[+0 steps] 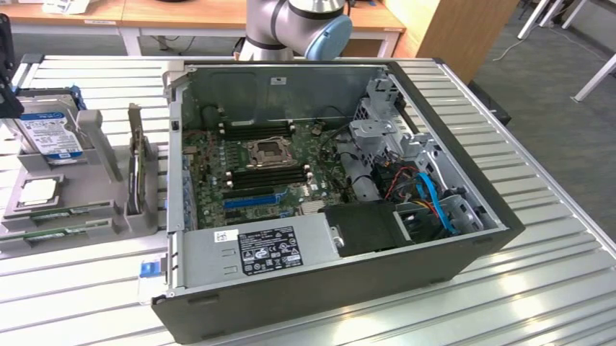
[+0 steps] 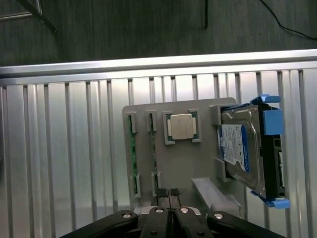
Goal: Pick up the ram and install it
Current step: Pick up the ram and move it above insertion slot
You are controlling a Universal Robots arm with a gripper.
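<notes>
We see a ribbed metal table (image 1: 549, 288), grey carpet (image 1: 563, 137) beside it, wooden desks (image 1: 183, 13) behind, and white table legs (image 1: 595, 76) at the exterior view's right.

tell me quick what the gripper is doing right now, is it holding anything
gripper: closed, holding nothing.
</notes>
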